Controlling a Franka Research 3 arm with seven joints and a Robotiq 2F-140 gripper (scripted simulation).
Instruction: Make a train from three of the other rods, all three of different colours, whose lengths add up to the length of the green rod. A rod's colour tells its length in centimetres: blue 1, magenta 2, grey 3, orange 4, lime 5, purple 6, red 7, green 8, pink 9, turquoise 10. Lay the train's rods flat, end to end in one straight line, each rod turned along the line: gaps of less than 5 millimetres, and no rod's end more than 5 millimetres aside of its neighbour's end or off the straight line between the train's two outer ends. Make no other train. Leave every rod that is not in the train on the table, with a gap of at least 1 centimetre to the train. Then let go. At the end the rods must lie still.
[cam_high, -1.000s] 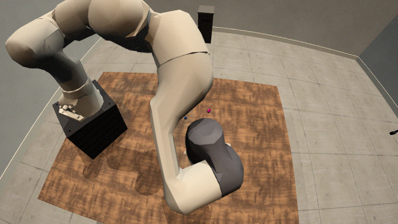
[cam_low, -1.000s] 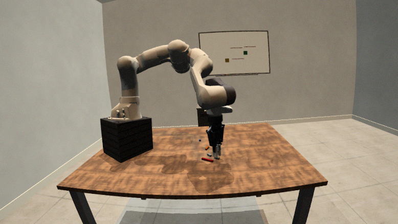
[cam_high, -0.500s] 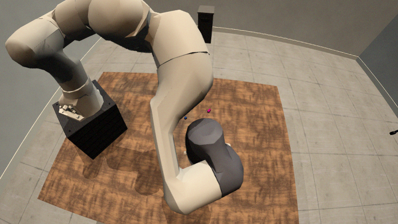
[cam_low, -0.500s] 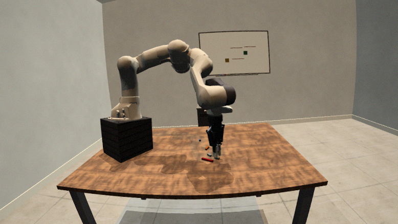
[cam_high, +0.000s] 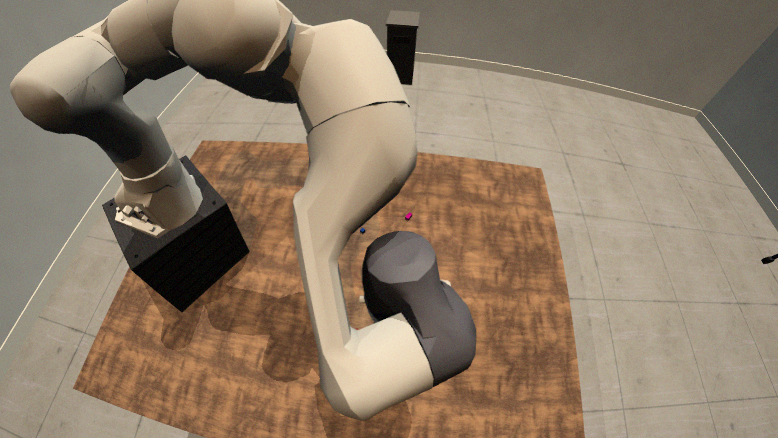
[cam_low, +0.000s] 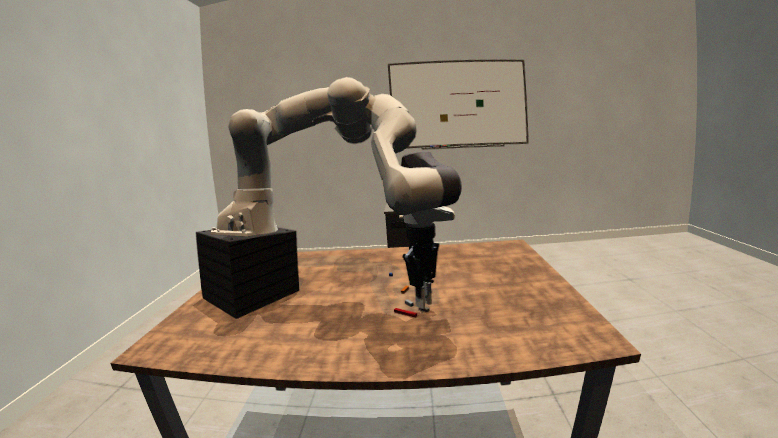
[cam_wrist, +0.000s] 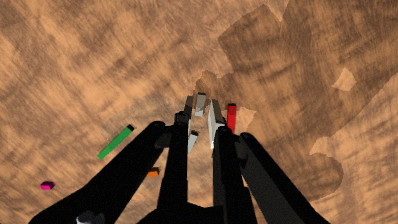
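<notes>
My gripper stands low over the table, to the right of the arm's base in the exterior view. Its fingers are a little apart. A short grey rod lies at the fingertips between them, and the fingers do not press on it. A red rod lies just right of the right finger and shows flat on the table in the exterior view. The green rod lies to the left. An orange rod and a magenta rod lie further back. In the top view the arm hides the gripper.
A blue rod and the magenta rod lie apart near the table's middle. The orange rod lies just behind the gripper. The black base block stands at the table's left.
</notes>
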